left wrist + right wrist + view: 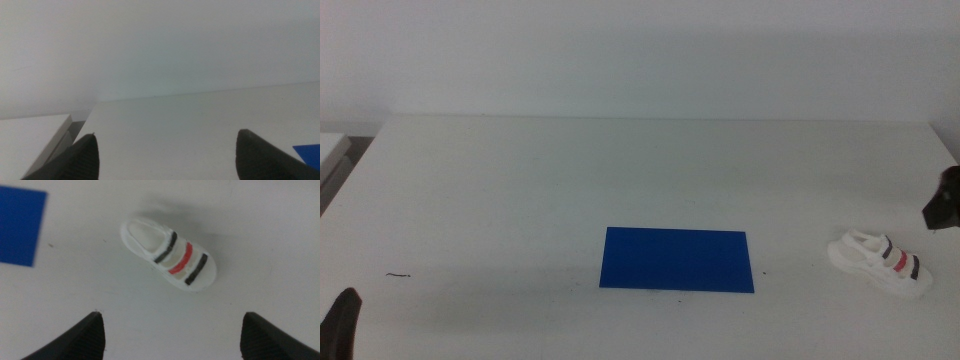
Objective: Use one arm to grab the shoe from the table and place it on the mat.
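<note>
From the middle view I have the shoe (880, 264) lying on the white surface (520, 190), well to the right of the blue mat (677, 260) and apart from it. That view gives me only a dark sliver of the right gripper (943, 203) at the right edge, just above the shoe, and a dark tip of the left gripper (340, 322) in the bottom-left corner. My right wrist view fills in the rest: the right gripper (172, 335) hangs over the shoe (168, 255) with its jaws spread wide and nothing between them; the shoe's red strap sits between two dark ones, and a corner of the mat (20, 225) shows to one side. The left wrist view shows the left gripper (165, 155) equally wide, empty, with a sliver of mat (311, 154).
</note>
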`<action>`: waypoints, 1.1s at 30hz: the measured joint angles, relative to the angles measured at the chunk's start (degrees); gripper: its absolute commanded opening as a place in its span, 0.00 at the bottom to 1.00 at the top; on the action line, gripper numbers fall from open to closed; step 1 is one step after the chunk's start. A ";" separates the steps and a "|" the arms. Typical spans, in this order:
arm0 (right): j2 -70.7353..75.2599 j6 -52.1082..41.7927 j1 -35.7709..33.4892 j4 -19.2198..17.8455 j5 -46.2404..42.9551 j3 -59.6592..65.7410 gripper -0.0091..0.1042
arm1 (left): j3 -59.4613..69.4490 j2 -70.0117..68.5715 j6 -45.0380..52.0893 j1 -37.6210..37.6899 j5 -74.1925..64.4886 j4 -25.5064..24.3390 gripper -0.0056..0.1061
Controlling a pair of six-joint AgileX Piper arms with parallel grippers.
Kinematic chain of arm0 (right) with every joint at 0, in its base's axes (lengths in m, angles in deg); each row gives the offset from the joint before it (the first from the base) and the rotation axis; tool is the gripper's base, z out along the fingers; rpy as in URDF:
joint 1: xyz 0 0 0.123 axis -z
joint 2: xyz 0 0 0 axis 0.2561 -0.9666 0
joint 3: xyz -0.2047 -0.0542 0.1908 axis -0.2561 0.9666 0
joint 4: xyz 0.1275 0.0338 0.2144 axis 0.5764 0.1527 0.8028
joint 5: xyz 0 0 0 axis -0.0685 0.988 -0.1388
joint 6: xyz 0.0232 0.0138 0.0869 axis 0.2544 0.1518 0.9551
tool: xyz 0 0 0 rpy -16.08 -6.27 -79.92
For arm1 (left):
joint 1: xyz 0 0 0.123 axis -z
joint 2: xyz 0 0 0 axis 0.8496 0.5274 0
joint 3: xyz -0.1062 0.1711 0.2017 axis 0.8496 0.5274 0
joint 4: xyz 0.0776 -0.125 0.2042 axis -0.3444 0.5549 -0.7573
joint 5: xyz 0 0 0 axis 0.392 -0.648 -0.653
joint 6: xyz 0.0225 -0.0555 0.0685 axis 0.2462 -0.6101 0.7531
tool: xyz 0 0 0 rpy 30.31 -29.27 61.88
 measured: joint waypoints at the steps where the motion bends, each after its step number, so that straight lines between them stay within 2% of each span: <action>1: -2.57 -0.43 0.13 -0.25 0.73 -1.25 0.89 | 0.00 0.00 0.00 0.00 0.00 0.00 0.89; 5: -10.98 -3.00 0.22 -1.46 3.17 -6.29 0.89 | 0.00 0.00 0.00 0.00 0.00 0.00 0.89; 8: -15.06 -6.56 0.22 -0.88 3.29 -8.90 0.89 | 0.00 0.00 0.00 0.00 0.00 0.00 0.89; 14: -20.75 -29.41 0.22 1.41 1.85 -10.52 0.89 | 0.00 0.00 0.00 0.00 0.00 0.00 0.89; 17: -23.32 -36.48 0.22 1.50 0.61 -10.61 0.88 | 0.00 0.00 0.00 0.00 0.00 0.00 0.89; 25: -30.42 -40.52 -1.48 0.88 -3.50 -10.61 0.87 | 0.00 0.00 0.00 0.00 0.00 0.00 0.89; 30: -33.83 -40.74 -2.27 0.03 -3.87 -10.61 0.76 | 0.00 0.00 0.00 0.00 0.00 0.00 0.89; 33: -35.21 -40.90 -2.76 -0.19 -3.87 -10.61 0.59 | 0.00 0.00 0.00 0.00 0.00 0.00 0.89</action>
